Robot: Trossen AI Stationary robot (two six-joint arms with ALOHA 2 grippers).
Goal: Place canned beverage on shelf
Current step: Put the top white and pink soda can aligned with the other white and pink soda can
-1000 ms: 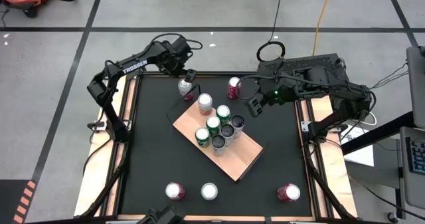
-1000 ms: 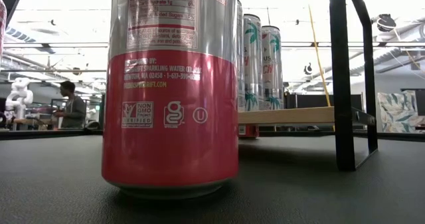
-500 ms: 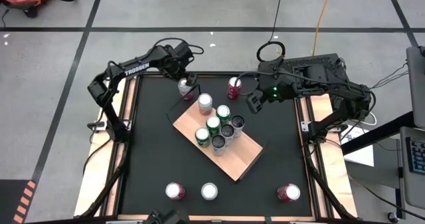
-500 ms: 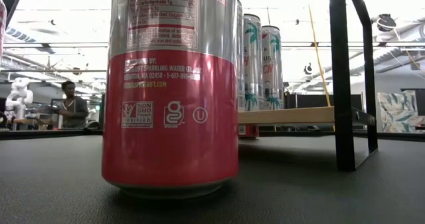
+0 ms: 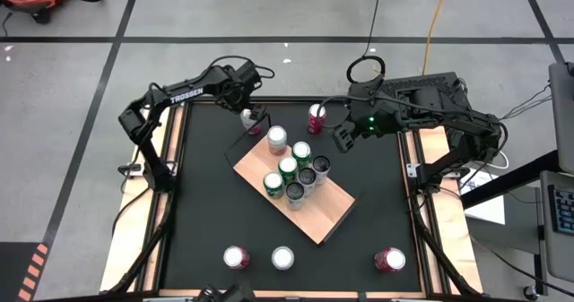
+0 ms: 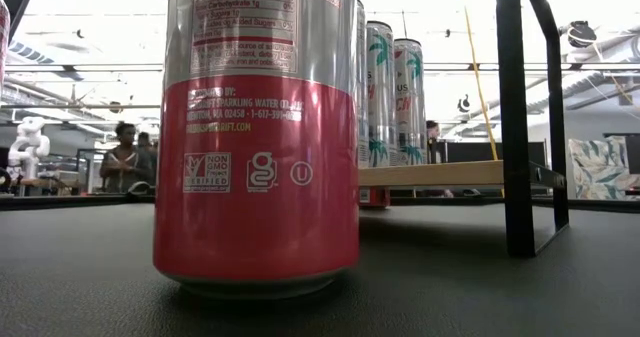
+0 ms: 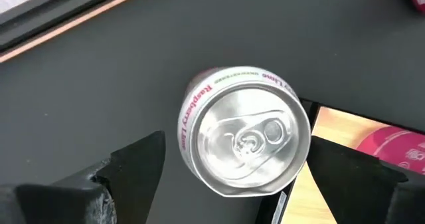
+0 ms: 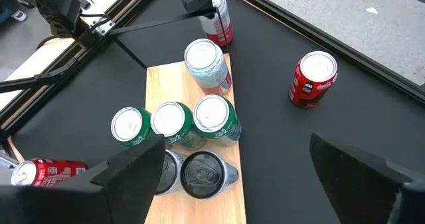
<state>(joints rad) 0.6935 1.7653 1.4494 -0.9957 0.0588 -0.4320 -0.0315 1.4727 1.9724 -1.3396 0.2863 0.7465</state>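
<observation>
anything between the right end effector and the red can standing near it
No. In the right wrist view only bare black table lies between the open right end effector and the red can; the high view agrees.

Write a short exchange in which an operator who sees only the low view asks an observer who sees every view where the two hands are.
Operator: I only see cans and a board. Where is the left hand?
Observer: The left hand hangs open above a raspberry lime can that stands on the table by a corner of the shelf.
Operator: And the right hand?
Observer: The right hand is open and empty in the air beside a red can on the table.
</observation>
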